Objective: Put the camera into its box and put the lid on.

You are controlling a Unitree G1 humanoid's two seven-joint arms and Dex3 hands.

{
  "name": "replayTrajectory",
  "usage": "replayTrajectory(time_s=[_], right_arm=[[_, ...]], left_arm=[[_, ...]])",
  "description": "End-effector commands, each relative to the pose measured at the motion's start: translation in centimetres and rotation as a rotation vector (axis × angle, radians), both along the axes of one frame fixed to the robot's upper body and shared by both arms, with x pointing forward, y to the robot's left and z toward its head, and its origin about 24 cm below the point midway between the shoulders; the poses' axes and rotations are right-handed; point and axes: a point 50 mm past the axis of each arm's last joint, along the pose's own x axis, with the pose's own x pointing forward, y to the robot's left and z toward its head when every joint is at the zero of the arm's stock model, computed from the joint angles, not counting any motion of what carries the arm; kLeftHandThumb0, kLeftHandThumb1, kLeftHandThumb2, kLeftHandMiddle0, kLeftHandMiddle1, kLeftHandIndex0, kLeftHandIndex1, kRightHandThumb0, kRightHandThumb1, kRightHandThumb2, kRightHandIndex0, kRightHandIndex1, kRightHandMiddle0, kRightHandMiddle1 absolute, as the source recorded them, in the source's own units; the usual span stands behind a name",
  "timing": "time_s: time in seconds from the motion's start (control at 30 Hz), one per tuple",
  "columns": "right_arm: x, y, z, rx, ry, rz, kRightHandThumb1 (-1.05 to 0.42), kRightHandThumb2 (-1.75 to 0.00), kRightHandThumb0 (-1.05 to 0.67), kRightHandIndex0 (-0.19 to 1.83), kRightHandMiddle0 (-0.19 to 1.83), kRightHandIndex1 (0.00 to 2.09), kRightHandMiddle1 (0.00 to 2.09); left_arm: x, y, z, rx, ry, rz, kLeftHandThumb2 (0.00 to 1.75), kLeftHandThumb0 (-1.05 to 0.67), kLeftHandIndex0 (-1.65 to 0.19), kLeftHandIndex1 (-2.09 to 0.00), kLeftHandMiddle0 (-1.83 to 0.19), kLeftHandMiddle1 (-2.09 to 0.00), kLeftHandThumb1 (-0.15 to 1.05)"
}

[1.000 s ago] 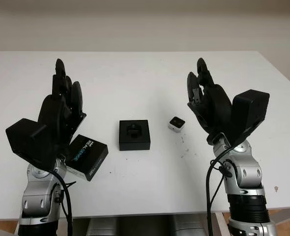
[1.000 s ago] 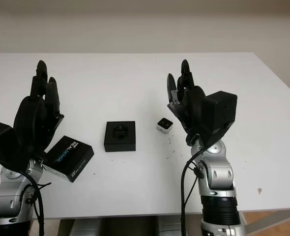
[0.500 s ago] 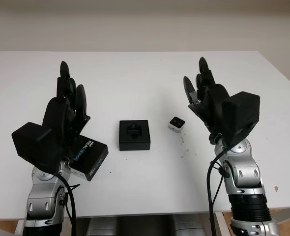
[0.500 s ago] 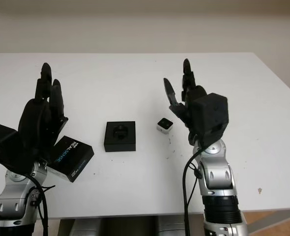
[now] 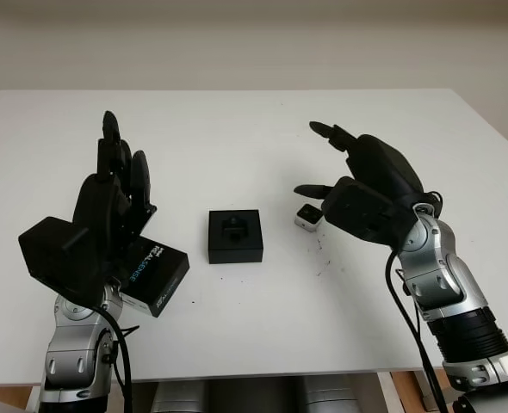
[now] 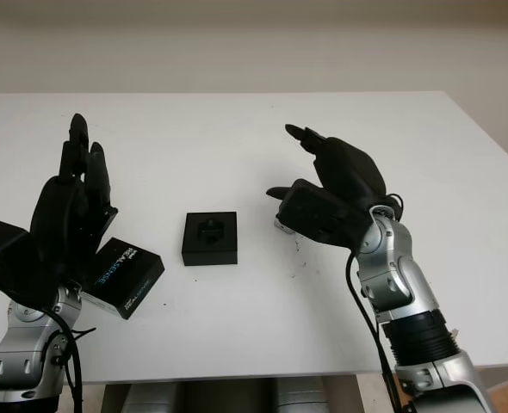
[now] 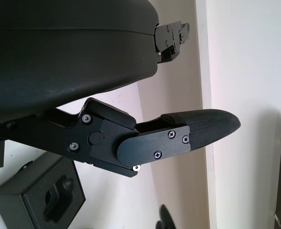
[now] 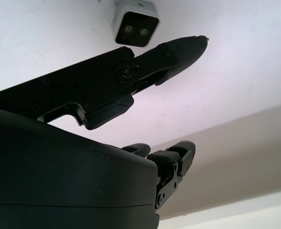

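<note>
The small white-and-black camera [image 5: 306, 217] sits on the white table [image 5: 237, 138], just right of the open black box [image 5: 235, 236] with its moulded insert. The box's black lid [image 5: 156, 274], printed with pale lettering, lies to the left near the front. My right hand [image 5: 323, 163] hovers open right over the camera, palm turned down, its thumb just above the camera. The right wrist view has the camera [image 8: 135, 21] beyond one finger [image 8: 174, 52]. My left hand [image 5: 120, 146] is raised open above the lid, and its wrist view catches the box [image 7: 40, 200].
The table's front edge [image 5: 263, 366] runs close below both arms. A pale wall stands behind the far edge. A few dark specks [image 5: 323, 254] mark the tabletop right of the box.
My right hand has turned and tipped forward and left, from upright beside the camera to palm-down over it. The left hand has barely moved.
</note>
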Motion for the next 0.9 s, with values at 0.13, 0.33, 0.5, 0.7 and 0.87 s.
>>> replayTrajectory(time_s=[0.13,0.33,0.5,0.7,0.87], right_arm=[[-0.1,1.1,1.9,-0.102,-0.003,-0.017,-0.93,-0.06,-0.81,0.38,0.45,0.20,0.20],[0.1,2.1,3.2,-0.234,0.019,-0.065,-0.93,-0.05,-0.77,0.14,-0.01,0.77,1.21],[0.1,3.0,3.6,-0.315,-0.005,-0.092,-0.92,-0.05,-0.79,-0.06,0.06,1.27,1.21],[0.0,4.0,3.1,-0.357,0.013,-0.114,-0.94,-0.05,-0.83,-0.19,0.18,1.70,0.62],[0.3,4.7,2.1,-0.403,0.025,-0.123,-0.95,-0.05,-0.85,-0.14,0.23,1.46,0.59]], left_arm=[[0.0,-0.2,0.7,0.009,-0.008,-0.021,0.66,-0.81,0.19,0.00,0.19,0.00,1.05],[0.3,-0.2,0.8,0.011,0.000,-0.041,0.66,-0.81,0.19,0.00,0.19,0.00,1.05],[0.6,-0.2,0.8,0.001,0.008,-0.049,0.65,-0.81,0.19,0.00,0.19,0.00,1.05],[0.9,-0.2,0.8,-0.014,0.015,-0.049,0.65,-0.82,0.19,0.00,0.19,0.00,1.05],[0.9,-0.1,0.7,-0.012,0.015,-0.053,0.64,-0.81,0.19,0.00,0.19,0.00,1.05]])
